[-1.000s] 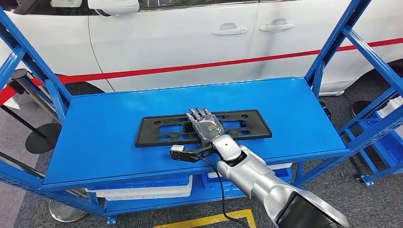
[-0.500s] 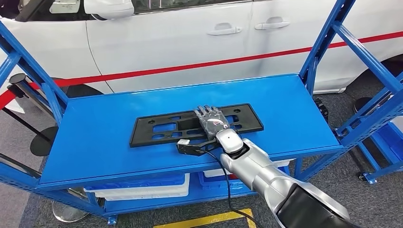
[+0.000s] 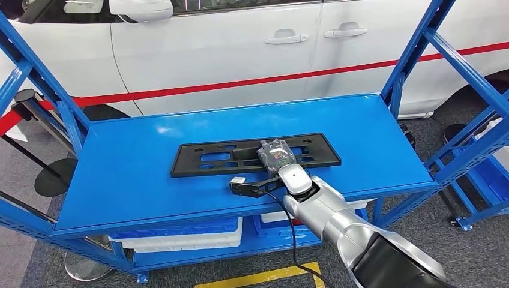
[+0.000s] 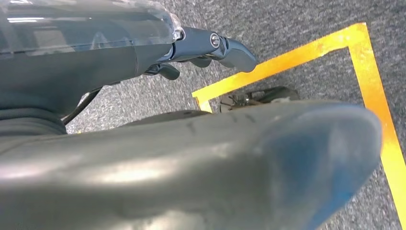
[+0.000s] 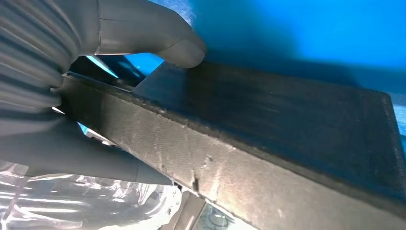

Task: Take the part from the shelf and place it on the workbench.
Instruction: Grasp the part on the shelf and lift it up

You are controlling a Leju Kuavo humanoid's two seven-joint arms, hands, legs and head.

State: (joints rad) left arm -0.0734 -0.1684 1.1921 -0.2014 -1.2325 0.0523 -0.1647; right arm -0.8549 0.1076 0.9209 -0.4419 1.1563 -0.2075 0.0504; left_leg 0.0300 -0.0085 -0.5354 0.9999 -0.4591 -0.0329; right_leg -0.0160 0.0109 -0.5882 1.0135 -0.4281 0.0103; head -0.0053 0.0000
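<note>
The part (image 3: 204,159) is a long flat black plastic plate with cut-outs, lying on the blue shelf top (image 3: 372,138). My right hand (image 3: 276,156) sits on its right half, fingers curled down over it. In the right wrist view the thumb (image 5: 143,28) presses on one face of the part (image 5: 287,124) while the rest of the hand wraps its edge. My left hand (image 4: 206,45) hangs over the grey floor, its dark fingers apart from the thumb and holding nothing.
Slanted blue uprights (image 3: 414,54) frame both ends of the shelf. A white car (image 3: 240,48) stands close behind it. White and blue bins (image 3: 180,237) sit on the level below. A yellow floor line (image 3: 270,277) runs in front, and a black post base (image 3: 51,177) stands at the left.
My right hand's fingers lay stretched flat across the part a second ago; now they are curled down around it. The camera shifted slightly; the part still lies on the shelf.
</note>
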